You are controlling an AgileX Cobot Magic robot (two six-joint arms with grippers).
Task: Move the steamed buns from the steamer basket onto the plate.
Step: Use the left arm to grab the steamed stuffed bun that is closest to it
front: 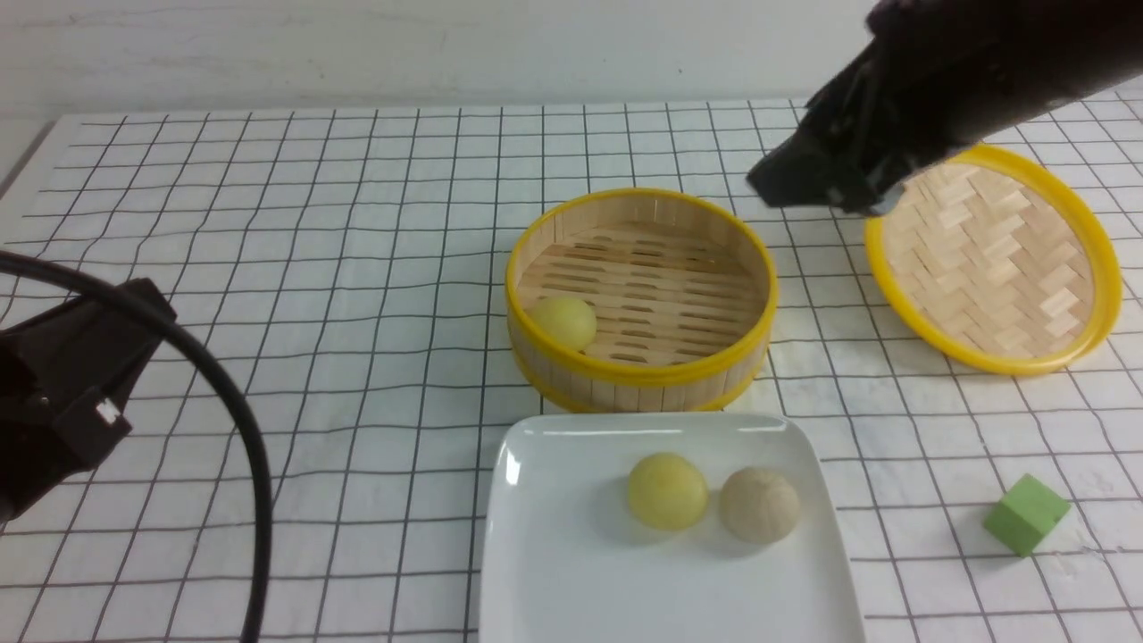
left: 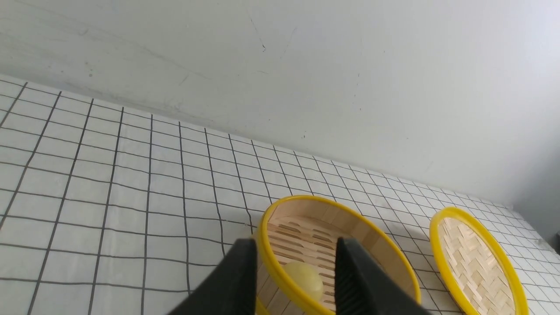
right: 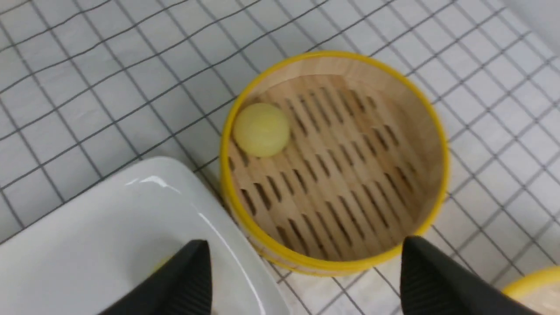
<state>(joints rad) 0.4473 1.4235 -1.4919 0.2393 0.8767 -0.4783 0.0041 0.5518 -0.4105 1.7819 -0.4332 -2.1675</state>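
On the grid-patterned tablecloth, about centre, the steamer basket stands upright with its top uncovered. One pale yellow bun lies on the slatted floor, tucked against the wall on the robot's left, near side. Just in front of the basket, closer to the robot, is the plate. Its far rim runs right up to the basket wall; actual contact cannot be told. Two buns sit side by side around the plate's middle: a second yellow bun on the left, a beige bun on the right, touching or very nearly. The woven lid lies to the right of the basket, apart from it, woven face showing. A green cube sits on the cloth right of the plate, well apart. The right gripper hangs raised above the table, and in the front view it covers the lid's far-left rim. Its fingers are spread wide with nothing between them, and its wrist view looks down on the basket and a corner of the plate. The left gripper is raised at the table's left side, well apart from the basket, fingers parted and empty. Its wrist view frames the basket's bun between them from a distance. A black cable arcs beside the left arm.
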